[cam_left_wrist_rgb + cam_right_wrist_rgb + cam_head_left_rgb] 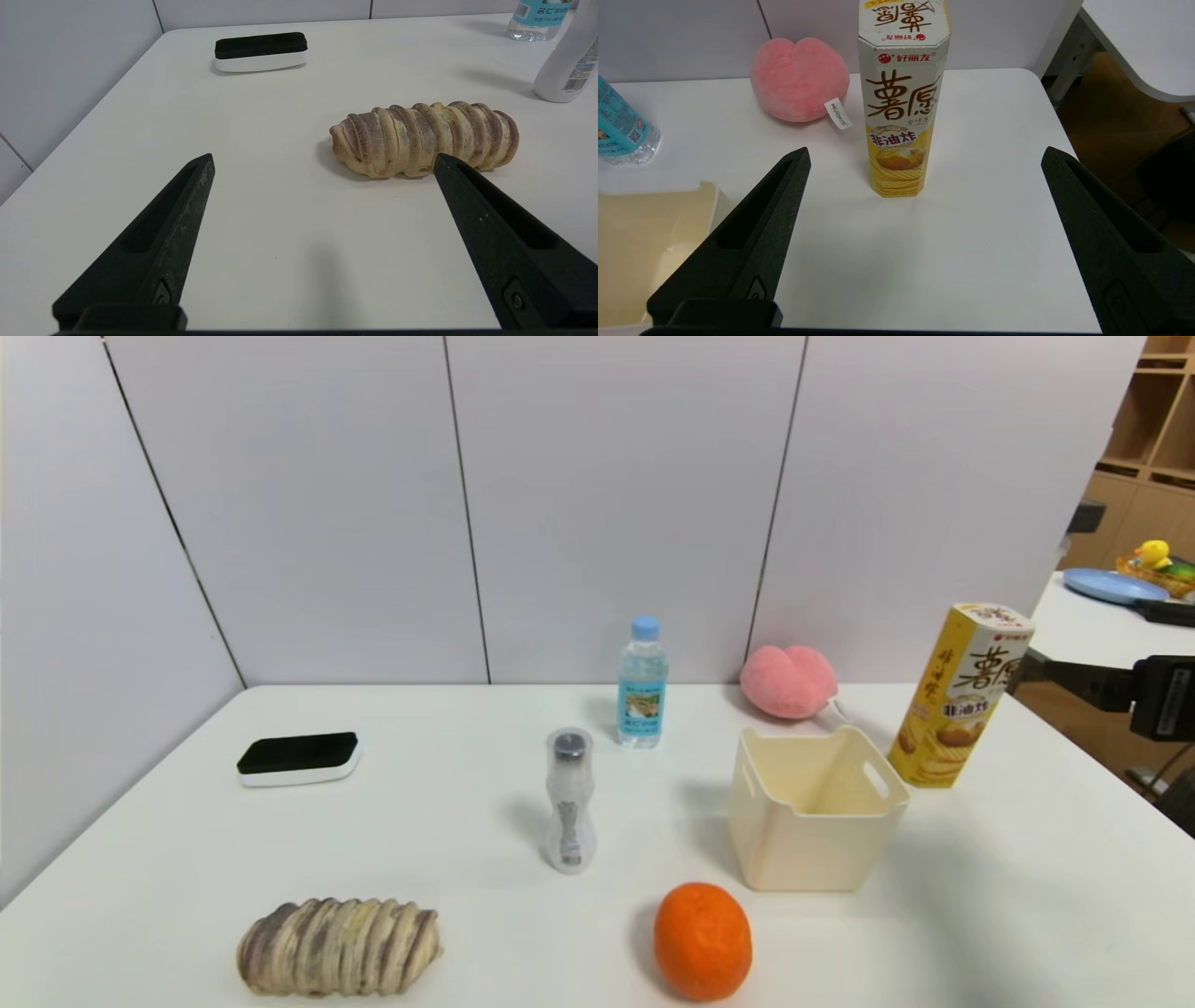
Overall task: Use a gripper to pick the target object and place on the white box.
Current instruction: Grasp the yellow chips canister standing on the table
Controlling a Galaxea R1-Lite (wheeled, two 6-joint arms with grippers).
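- The right gripper (926, 149) hangs at the right edge of the head view, its body cut off there; the wrist picture shows its two fingers spread wide, with nothing between the tips in their grip.
- The left gripper (324, 156) is outside the head view; its own wrist view shows it wide apart and empty above the table.
- The yellow chip carton (957, 709) stands upright on the table in the right part of the head frame, near the right gripper. Its top is cut off in the right wrist view.
- The cream bin (812, 854) sits right of centre, just beside the carton; its front wall hides the near part of its floor.
- Behind the bin is a pink plush (789, 681), its tag partly hard to make out in the head view.
- A water bottle (642, 695) stands at mid-frame, with a pale waisted bottle (569, 803) nearer the camera.
- An orange (702, 943) lies at lower centre-right, a ridged bread roll (338, 947) at lower left, a black-topped eraser (299, 761) at mid-left.
- At the upper right edge, a blue plate (1114, 585) lies near a basket (1134, 567) cut off by the frame.
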